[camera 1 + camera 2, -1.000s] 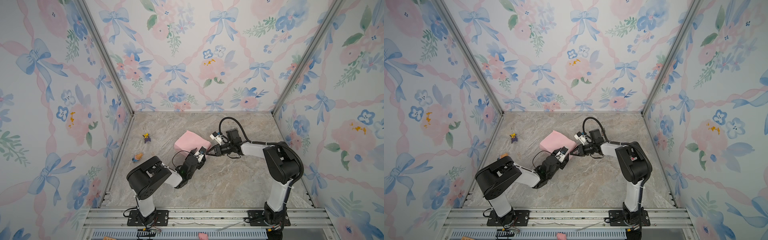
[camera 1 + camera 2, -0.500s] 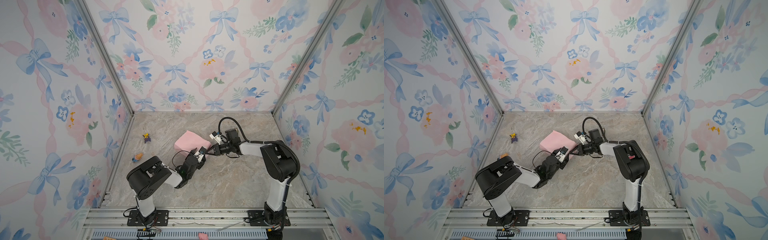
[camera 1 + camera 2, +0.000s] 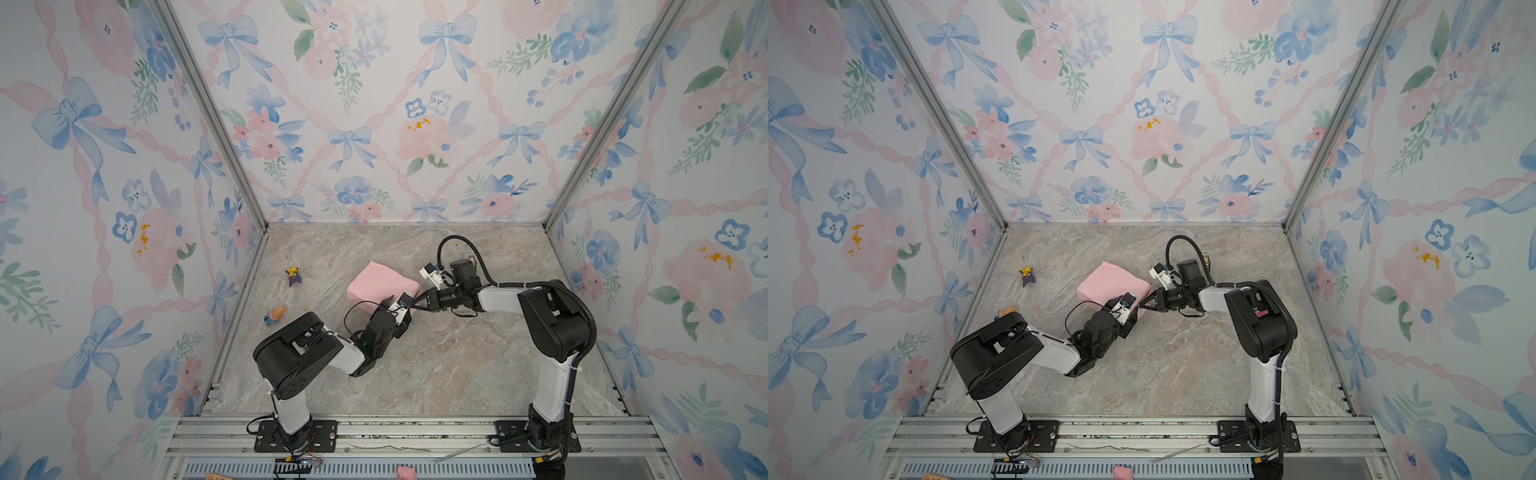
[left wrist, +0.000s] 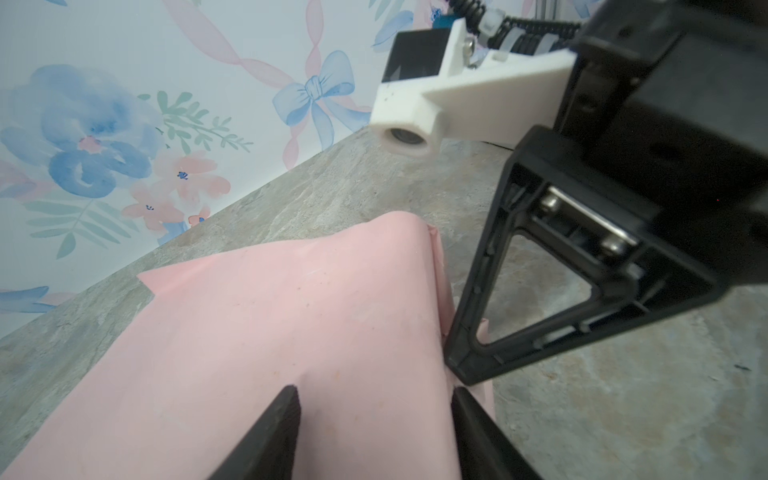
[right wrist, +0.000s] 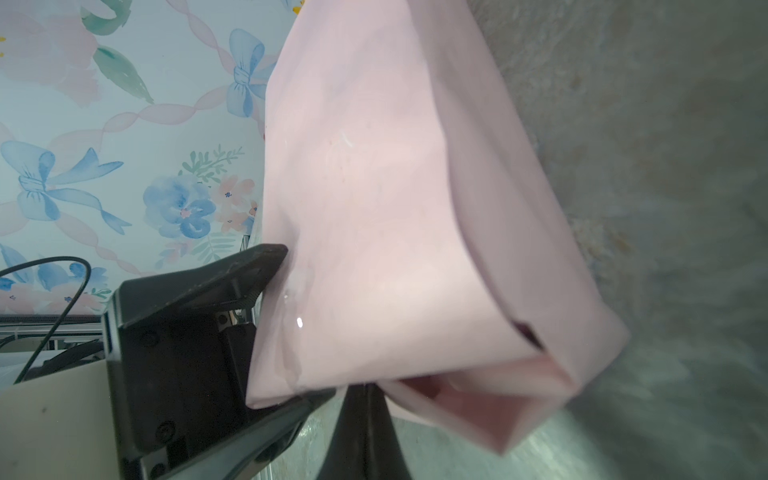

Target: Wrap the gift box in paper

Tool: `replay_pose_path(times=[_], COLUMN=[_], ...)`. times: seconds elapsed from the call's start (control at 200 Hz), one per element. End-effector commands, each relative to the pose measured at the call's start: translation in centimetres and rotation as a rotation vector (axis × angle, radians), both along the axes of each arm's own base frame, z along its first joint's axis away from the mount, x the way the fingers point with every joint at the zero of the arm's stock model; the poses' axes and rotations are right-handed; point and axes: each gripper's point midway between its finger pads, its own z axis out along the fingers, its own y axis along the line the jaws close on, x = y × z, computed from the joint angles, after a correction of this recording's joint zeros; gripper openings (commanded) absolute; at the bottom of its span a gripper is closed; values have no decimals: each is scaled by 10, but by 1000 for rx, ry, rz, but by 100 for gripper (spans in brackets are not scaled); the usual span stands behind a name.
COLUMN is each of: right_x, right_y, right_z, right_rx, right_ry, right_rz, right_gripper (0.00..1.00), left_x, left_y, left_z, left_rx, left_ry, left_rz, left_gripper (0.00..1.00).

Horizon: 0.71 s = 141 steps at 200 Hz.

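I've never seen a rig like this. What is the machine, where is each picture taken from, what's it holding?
Two robot arms are bolted at the near edge of a marble-look table, each ending in a two-fingered gripper. The wide pictures look down from above; the close-ups come from cameras on the arms' wrists. On the table lies pink paper, folded up like a parcel; no box shows. A small purple toy and an orange toy lie to its left. The left gripper straddles a corner of the paper and seems to clamp it. The right gripper is shut, its tip at the paper's folded end.
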Motion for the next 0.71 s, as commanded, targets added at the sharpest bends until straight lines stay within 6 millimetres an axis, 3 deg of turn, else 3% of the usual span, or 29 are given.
replay_pose_path(times=[0.0,0.255,0.51,0.7], right_x=[-1,-8,-8,-7], right_y=[-8,-15,-19,-33], right_z=[17,33,17,25], right_rx=[6,8,-29,4], right_ry=[-56,-84,-55,-58], right_rz=[-23,-26,-49,-106], right_gripper=[3,2,0,15], left_x=[-38,-38,-37,-36], left_y=[35,35,34,34], left_z=[-97,-97,-96,-94], left_rx=[219,219,215,213], left_ry=[296,296,293,289], left_rz=[-2,-2,0,2], left_gripper=[59,59,59,59])
